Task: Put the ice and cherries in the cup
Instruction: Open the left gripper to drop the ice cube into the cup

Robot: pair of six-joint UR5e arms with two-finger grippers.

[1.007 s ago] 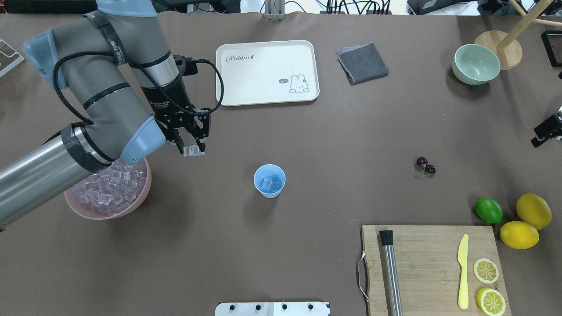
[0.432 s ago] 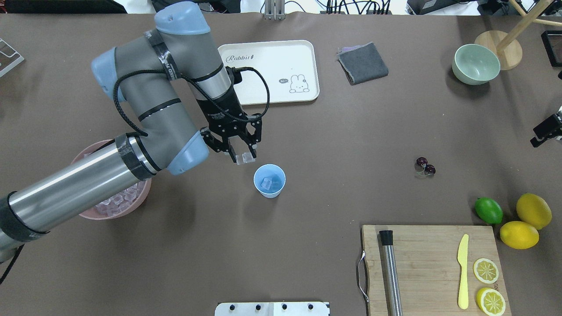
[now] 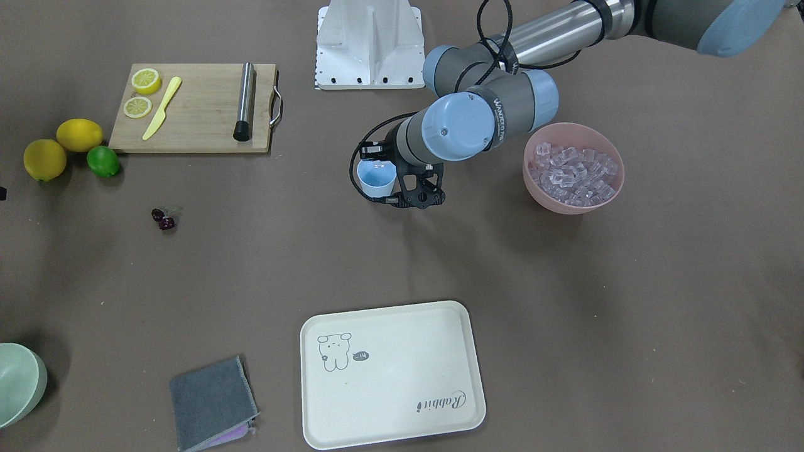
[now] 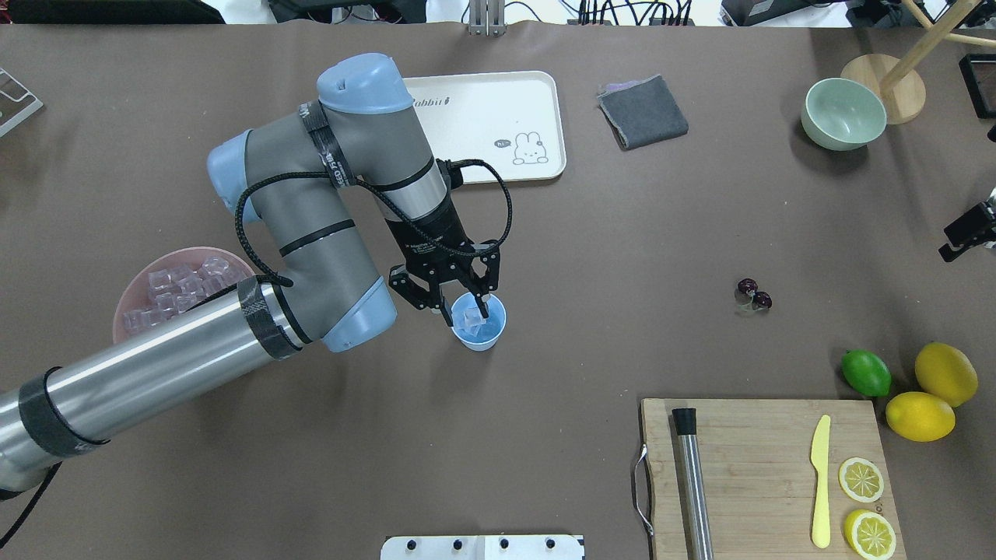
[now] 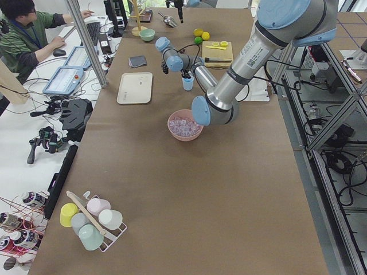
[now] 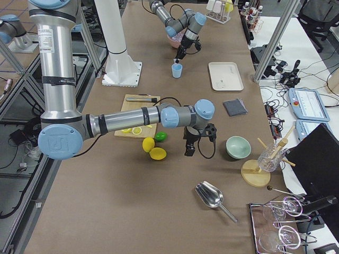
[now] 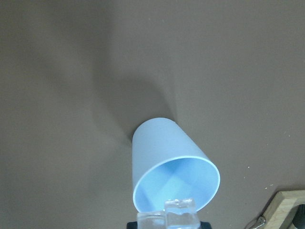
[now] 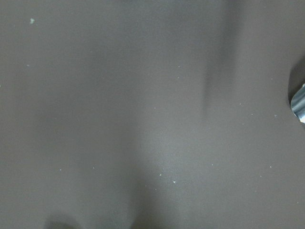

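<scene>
The light blue cup [image 4: 481, 333] stands mid-table. My left gripper [image 4: 468, 314] hangs directly over its mouth, shut on two clear ice cubes [image 4: 471, 318]. In the left wrist view the held ice [image 7: 174, 214] sits at the bottom edge, just above the cup's [image 7: 167, 152] rim. More ice [image 4: 167, 284] fills the pink bowl [image 4: 134, 299] to the left, partly hidden under my left arm. The dark cherries [image 4: 753, 294] lie on the table far to the right of the cup. My right gripper [image 4: 965, 231] shows only at the right edge; its state is unclear.
A white rabbit tray [image 4: 513, 101] and a grey cloth [image 4: 643, 110] lie at the back, a pale green bowl [image 4: 843, 113] at back right. A wooden board [image 4: 762, 467] with metal rod, yellow knife and lemon slices sits front right, beside a lime [image 4: 866, 372] and lemons.
My left arm has swung right from the pink bowl, carrying the ice, and now holds it over the cup's mouth. The right gripper has stayed put.
</scene>
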